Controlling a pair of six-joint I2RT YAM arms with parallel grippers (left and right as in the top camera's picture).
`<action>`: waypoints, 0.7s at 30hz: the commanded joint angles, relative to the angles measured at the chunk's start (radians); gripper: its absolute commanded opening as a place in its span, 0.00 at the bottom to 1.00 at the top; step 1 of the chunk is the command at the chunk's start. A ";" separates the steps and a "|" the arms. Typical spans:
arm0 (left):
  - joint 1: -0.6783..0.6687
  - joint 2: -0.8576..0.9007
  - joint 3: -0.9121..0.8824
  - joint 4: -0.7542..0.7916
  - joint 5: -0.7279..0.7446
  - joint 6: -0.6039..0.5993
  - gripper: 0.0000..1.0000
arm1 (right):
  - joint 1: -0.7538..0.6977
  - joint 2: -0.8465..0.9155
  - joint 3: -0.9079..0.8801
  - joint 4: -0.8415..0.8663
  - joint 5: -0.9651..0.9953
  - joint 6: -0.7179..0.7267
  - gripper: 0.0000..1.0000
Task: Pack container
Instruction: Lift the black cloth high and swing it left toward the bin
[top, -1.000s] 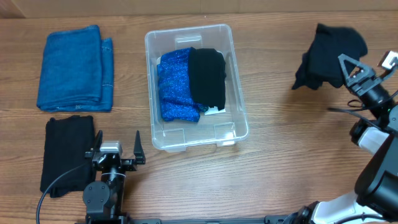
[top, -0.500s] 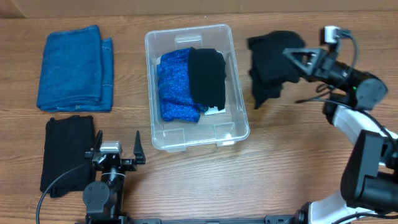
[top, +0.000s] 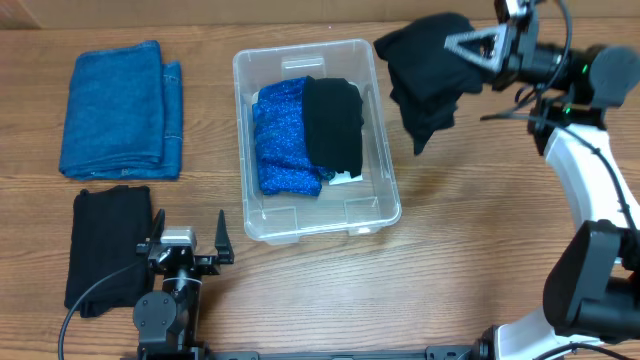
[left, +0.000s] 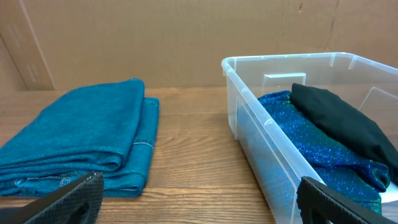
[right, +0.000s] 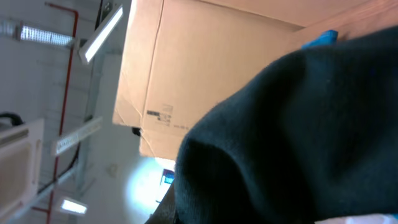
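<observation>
The clear container (top: 300, 48) stands mid-table with a sparkly blue cloth (top: 280, 140) and a folded black cloth (top: 333, 125) inside. My right gripper (top: 452, 45) is shut on another black cloth (top: 425, 80), which hangs in the air just beyond the container's far right corner. That cloth (right: 298, 137) covers the lower right of the right wrist view and hides the fingers. My left gripper (top: 185, 245) stands open and holds nothing, near the front edge beside the container's near left corner. The left wrist view shows the container wall (left: 249, 106) between its spread fingertips (left: 74, 199).
A folded blue towel (top: 120, 110) lies at the far left, also seen in the left wrist view (left: 81, 137). A folded black cloth (top: 105, 245) lies in front of it, next to my left gripper. Bare wood lies right of the container.
My right arm has swung left and toward the far edge, carrying the black cloth from the far right to just beside the container. The left arm has not moved.
</observation>
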 joint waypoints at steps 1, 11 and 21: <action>0.006 -0.007 -0.003 0.000 0.000 0.019 1.00 | 0.002 -0.035 0.134 -0.122 0.038 0.012 0.04; 0.006 -0.007 -0.003 0.000 0.000 0.019 1.00 | -0.021 -0.035 0.264 -0.335 0.411 0.158 0.04; 0.006 -0.007 -0.003 0.000 0.000 0.019 1.00 | -0.024 -0.035 0.264 -0.864 0.666 -0.257 0.04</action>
